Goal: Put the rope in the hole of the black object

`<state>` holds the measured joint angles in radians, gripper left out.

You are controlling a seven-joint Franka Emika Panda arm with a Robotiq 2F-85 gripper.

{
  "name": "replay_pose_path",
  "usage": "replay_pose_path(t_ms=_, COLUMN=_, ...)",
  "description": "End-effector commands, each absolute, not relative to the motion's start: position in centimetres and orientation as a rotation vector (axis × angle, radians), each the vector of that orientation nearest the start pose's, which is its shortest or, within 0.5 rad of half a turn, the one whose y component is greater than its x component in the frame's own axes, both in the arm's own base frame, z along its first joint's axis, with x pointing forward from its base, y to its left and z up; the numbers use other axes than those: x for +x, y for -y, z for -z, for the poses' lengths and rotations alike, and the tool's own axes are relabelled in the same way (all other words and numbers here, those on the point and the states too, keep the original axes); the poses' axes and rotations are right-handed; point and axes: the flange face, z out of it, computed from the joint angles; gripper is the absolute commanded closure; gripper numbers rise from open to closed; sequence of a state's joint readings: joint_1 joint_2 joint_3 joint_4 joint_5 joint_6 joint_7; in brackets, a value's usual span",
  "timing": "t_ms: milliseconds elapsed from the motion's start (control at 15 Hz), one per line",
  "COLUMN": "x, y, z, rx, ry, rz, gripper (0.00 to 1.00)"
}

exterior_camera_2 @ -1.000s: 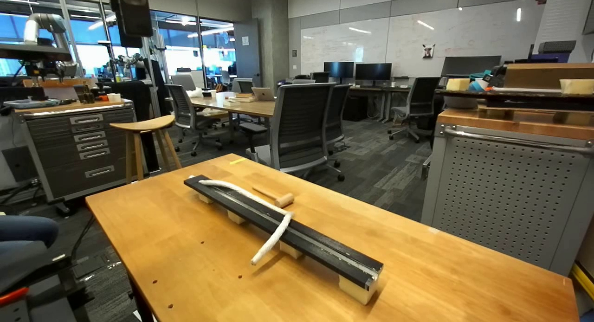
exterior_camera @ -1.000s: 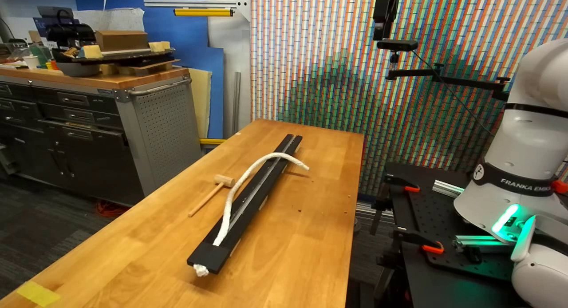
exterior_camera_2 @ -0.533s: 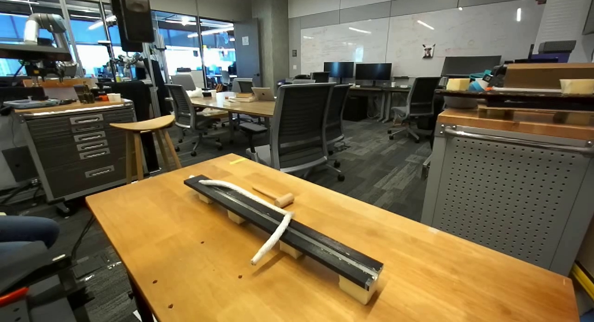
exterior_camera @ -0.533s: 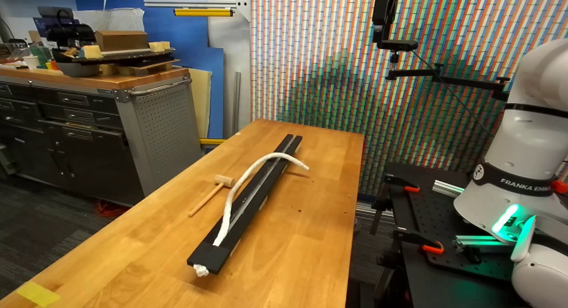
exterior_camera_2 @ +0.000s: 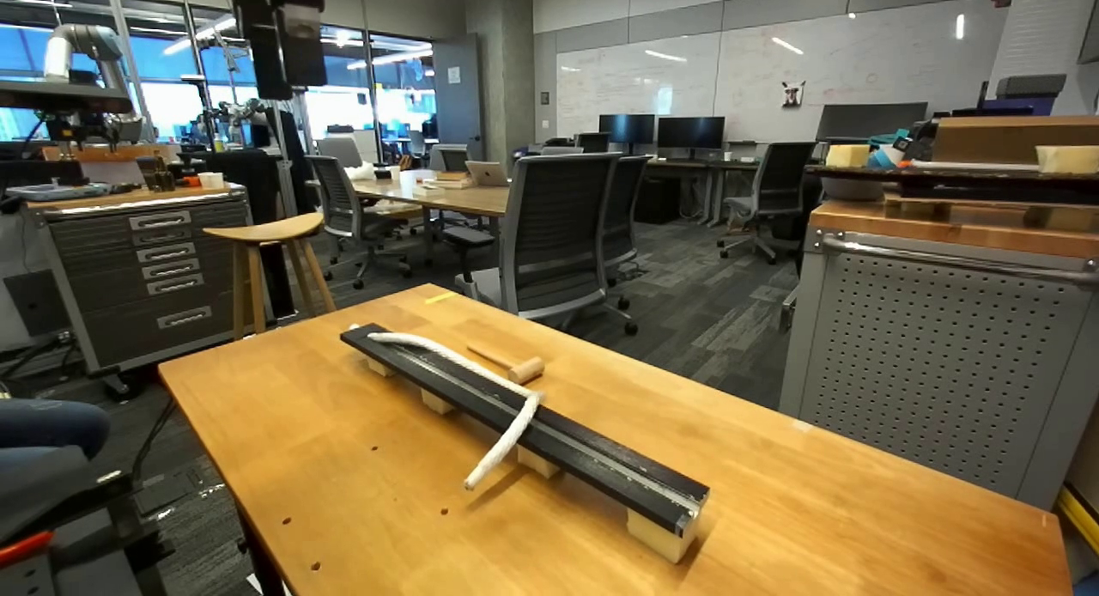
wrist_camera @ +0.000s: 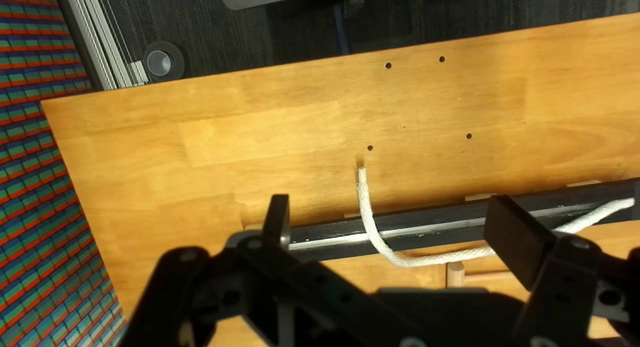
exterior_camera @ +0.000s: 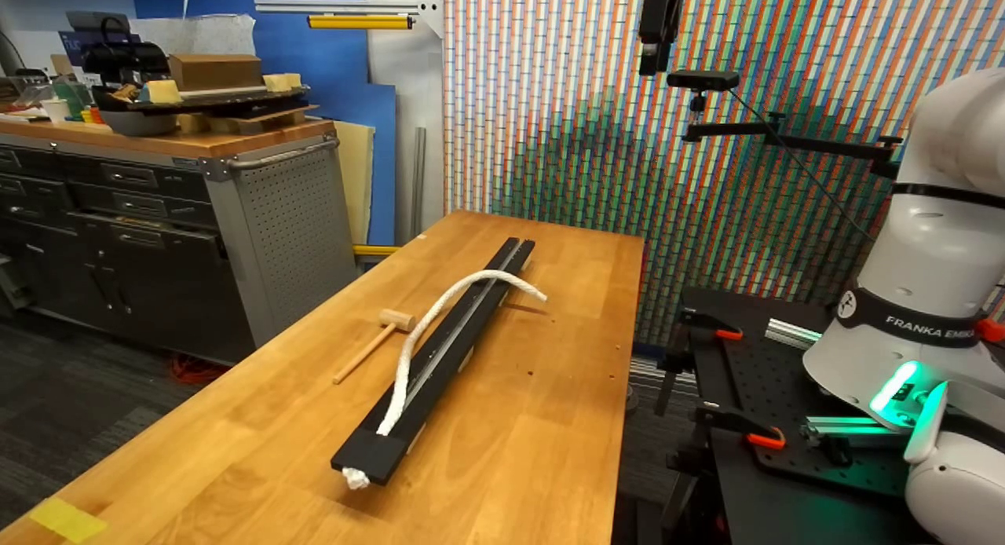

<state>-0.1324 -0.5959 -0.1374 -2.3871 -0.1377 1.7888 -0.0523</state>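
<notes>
The white rope [exterior_camera: 416, 337] [exterior_camera_2: 446, 353] [wrist_camera: 367, 214] starts at the end plate of the black object [exterior_camera: 373, 451] [exterior_camera_2: 592, 452], bows out past its side, then crosses over it. Its free end hangs above the table on the opposite side. The hole, a long groove [exterior_camera_2: 640, 477] [wrist_camera: 430, 228], runs along the bar's top; the rope lies across it at the crossing. High above the table is my gripper [wrist_camera: 393, 222], pointing down, its fingers wide apart with nothing between them. Only its lower part shows at the top edge in both exterior views [exterior_camera: 659, 34] [exterior_camera_2: 283, 46].
A wooden mallet [exterior_camera: 377, 342] [exterior_camera_2: 515, 370] lies beside the bar, close to the rope's bow. Small blocks [exterior_camera_2: 661, 532] raise the bar off the table [exterior_camera: 534, 451]. A white tuft [exterior_camera: 356, 478] sticks out at the bar's near end. A camera on a bracket [exterior_camera: 703, 80] stands by the wall.
My gripper has shifted left in an exterior view, and right and a little lower in an exterior view facing the room. Rope, bar and mallet have stayed put.
</notes>
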Motion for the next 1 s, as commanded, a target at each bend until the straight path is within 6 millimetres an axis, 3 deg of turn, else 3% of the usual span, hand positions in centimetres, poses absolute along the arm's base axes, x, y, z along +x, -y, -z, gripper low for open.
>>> replay_pose_path(t_ms=0, x=38.3, y=11.1, z=-54.0, rx=-3.163, ry=-0.288, rz=0.08, gripper=0.0)
replay_pose_path(t_ms=333, x=42.5, y=11.0, z=-53.3, rx=-3.144, ry=-0.268, rz=0.157, gripper=0.0)
replay_pose_path(t_ms=733, x=48.1, y=9.7, z=-50.4, rx=-3.188, ry=-0.216, rz=0.178, gripper=0.0)
replay_pose_path(t_ms=933, x=49.0, y=8.2, z=-51.5, rx=-3.216, ry=-0.165, rz=0.176, gripper=0.0)
